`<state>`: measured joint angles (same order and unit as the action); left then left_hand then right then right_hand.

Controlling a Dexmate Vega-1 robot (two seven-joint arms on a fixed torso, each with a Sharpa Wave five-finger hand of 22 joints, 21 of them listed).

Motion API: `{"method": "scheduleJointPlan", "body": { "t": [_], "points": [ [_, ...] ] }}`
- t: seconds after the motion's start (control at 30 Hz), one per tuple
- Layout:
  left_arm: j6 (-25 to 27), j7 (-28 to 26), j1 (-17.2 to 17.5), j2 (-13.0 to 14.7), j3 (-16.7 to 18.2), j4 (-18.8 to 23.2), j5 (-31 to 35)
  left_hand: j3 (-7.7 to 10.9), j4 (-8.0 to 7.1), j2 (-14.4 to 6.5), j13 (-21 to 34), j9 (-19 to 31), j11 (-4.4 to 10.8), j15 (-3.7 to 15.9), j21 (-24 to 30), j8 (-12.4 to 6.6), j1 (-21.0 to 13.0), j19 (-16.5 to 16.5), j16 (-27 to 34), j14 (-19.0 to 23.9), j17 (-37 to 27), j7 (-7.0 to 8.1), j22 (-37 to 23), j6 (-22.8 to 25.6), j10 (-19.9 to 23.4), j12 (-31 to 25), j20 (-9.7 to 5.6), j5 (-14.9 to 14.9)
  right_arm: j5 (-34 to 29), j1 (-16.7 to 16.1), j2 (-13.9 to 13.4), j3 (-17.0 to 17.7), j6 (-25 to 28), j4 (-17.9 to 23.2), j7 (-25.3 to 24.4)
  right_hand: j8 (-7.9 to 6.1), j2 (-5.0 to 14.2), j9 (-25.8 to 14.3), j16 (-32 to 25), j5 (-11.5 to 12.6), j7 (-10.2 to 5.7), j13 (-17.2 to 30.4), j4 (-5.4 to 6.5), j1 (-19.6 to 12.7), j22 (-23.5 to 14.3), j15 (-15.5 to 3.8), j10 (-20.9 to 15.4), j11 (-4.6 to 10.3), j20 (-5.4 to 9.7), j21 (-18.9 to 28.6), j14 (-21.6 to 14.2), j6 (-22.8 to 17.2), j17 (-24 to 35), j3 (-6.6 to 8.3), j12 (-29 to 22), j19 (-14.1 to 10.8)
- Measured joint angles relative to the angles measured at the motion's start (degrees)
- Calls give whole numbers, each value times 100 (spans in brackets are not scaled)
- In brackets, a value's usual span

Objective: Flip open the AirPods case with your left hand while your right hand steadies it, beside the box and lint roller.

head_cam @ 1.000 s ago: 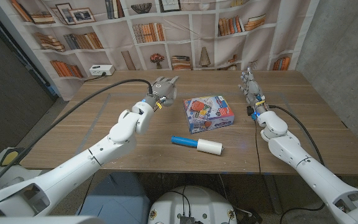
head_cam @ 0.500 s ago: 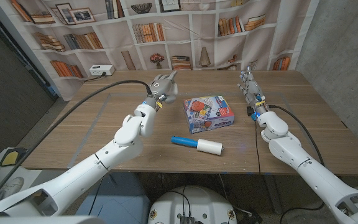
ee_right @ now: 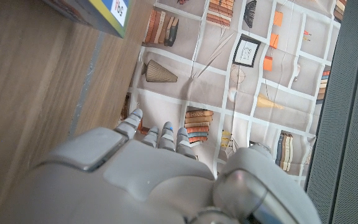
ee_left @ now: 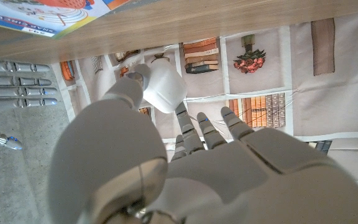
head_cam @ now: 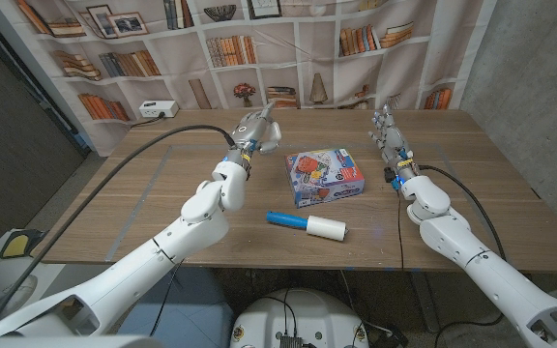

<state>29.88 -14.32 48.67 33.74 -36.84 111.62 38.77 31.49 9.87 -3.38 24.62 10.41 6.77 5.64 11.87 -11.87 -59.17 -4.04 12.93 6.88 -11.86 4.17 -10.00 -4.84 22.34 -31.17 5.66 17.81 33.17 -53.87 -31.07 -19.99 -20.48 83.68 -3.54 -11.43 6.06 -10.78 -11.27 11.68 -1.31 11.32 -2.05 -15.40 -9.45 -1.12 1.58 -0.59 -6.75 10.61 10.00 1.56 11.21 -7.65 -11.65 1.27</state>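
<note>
Left hand [head_cam: 255, 130] grasping white AirPods case [ee_left: 163, 89], right hand [head_cam: 388, 130] upright, released

White arms, grey hands, black cables

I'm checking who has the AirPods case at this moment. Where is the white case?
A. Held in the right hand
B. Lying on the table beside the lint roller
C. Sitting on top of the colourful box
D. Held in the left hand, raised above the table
D: the left wrist view shows the white AirPods case pinched at the fingertips of the left hand, which the head view shows lifted over the table's far side, away from the right hand.
</note>
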Motion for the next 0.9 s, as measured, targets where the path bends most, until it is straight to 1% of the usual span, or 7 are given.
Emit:
{"method": "scheduleJointPlan", "body": {
  "t": [0.07, 0.17, 0.33, 0.4, 0.53, 0.7, 0.9],
  "points": [
    [-106, -135, 4, -16, 29, -33, -190, 0, 0, -2, 0, -2, 0, 5, 0, 0, -2, -17, 0, 34, 0, 24, 0, 24, 0, -1, 17, 0, 0, -33, -16, 8, -4, 34, -1, 0, 0, 0, 0, 0, 0, 0, 0, 0, 0, 0, 0, 0, 0, 0, 0, 0, 0, 0, 0, 0],
    [-259, -276, 15, -31, 72, -67, -417, 0, 0, -19, 0, -2, 0, -12, 0, 0, -19, -17, 0, 51, 0, -7, 0, 55, 0, -3, 17, 10, 1, -65, -33, 18, -5, 78, -11, 0, 0, 0, 0, 0, 0, 0, 0, 0, 0, 0, 0, 0, 0, 0, 0, 0, 0, 0, 0, 0],
    [-554, -484, 40, -53, 154, -124, -830, -8, 8, -35, 0, -2, 0, -12, 0, 0, -34, -17, 0, 51, 0, -7, 0, 55, 0, -4, 17, 21, 0, -109, -62, 21, -5, 148, -17, 0, 0, 0, 0, 0, 0, 0, 0, 0, 0, 0, 0, 0, 0, 0, 0, 0, 0, 0, 0, 0],
    [-692, -556, 51, -62, 197, -147, -1008, -9, 9, -40, 0, -2, 0, 28, 0, 0, -39, -17, 0, 91, 1, 24, 0, 85, 0, -4, 17, 21, -1, -123, -68, 21, -5, 173, -19, 0, 0, 0, 0, 0, 0, 0, 0, 0, 0, 0, 0, 0, 0, 0, 0, 0, 0, 0, 0, 0],
    [-885, -665, 64, -68, 254, -186, -1256, -15, 16, -40, 0, -2, 0, 81, 0, 0, -40, -17, 23, 144, 1, 37, 0, 100, 0, -4, 17, 34, -15, -154, -83, 22, -5, 221, -26, 0, 0, 0, 0, 0, 0, 0, 0, 0, 0, 0, 0, 0, 0, 0, 0, 0, 0, 0, 0, 0],
    [-1174, -796, 70, -72, 325, -256, -1584, -15, 16, -40, 0, -2, -1, 90, 0, 0, -40, -27, 23, 195, 1, 34, 0, 157, 1, -5, 7, 44, -39, -203, -106, 24, -5, 297, -35, 0, 0, 0, 0, 0, 0, 0, -24, 0, 0, 0, 0, 0, 0, 0, 0, 0, 0, 24, 0, 0],
    [-1567, -872, 76, -121, 448, -374, -2067, -15, 17, -40, 0, -1, 0, 90, 0, 0, -40, -27, 23, 195, 1, -7, 0, 198, 1, -5, 7, 44, -82, -261, -139, 33, -15, 406, -59, 0, -23, 0, 0, 0, 0, 0, -24, -23, 0, 0, -32, -10, 0, 0, 0, 0, 0, 24, -6, 0]
  ]
}}
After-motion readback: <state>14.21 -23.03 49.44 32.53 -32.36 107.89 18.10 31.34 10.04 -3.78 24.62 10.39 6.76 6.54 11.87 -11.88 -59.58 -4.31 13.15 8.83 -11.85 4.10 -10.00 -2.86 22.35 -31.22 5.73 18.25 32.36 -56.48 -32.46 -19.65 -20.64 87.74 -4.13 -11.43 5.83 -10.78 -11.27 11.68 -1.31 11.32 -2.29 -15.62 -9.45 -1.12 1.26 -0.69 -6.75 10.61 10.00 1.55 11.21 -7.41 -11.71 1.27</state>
